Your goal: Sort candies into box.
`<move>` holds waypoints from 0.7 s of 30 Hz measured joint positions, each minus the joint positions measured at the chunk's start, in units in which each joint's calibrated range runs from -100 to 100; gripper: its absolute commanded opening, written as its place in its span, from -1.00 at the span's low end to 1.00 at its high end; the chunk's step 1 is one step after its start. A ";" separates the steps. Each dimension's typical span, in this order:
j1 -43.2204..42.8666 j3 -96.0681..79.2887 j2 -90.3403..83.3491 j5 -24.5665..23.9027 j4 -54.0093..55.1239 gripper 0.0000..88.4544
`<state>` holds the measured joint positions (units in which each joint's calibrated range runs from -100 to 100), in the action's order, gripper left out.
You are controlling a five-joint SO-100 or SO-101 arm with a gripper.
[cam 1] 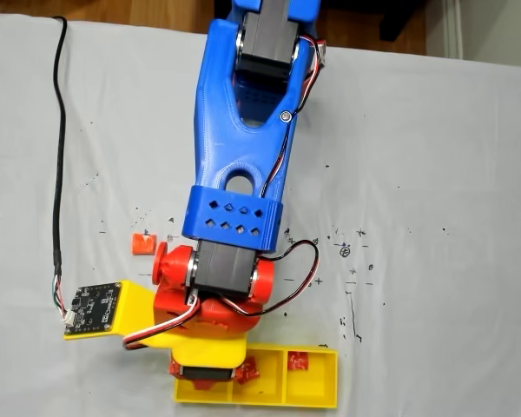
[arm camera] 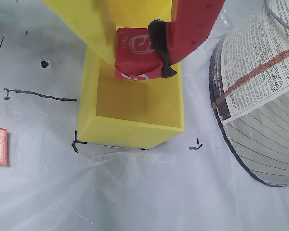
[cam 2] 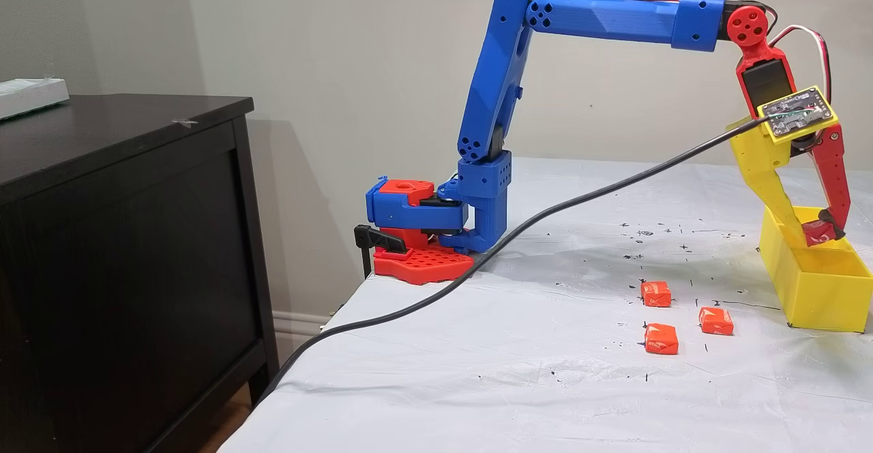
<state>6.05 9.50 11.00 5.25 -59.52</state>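
- Where the gripper [arm camera: 137, 55] hangs over the box [arm camera: 130, 127], it pinches a red candy [arm camera: 135, 53] above the end compartment.
- Arm hides much of the box from above; three orange candies [cam 2: 715, 320] lie nearby.

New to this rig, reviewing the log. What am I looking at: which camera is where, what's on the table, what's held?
It is a small blue and red robot arm clamped to a table under a white cloth. One fixed view looks down from above, another from the side, and the wrist view rides on the arm. Its gripper, one yellow and one red jaw, is shut on a red candy above the end compartment of a yellow box. Three orange candies lie on the cloth beside the box. The view from above shows red candies already in the box.
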 measured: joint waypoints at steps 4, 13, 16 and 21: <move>0.00 0.00 0.00 0.00 0.00 -0.42; 0.00 0.00 0.00 0.00 0.00 -0.55; 0.00 -1.03 0.00 0.00 -0.16 -0.87; 0.31 -2.74 -1.95 0.83 -1.75 -1.00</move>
<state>6.36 6.76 9.05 6.08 -61.27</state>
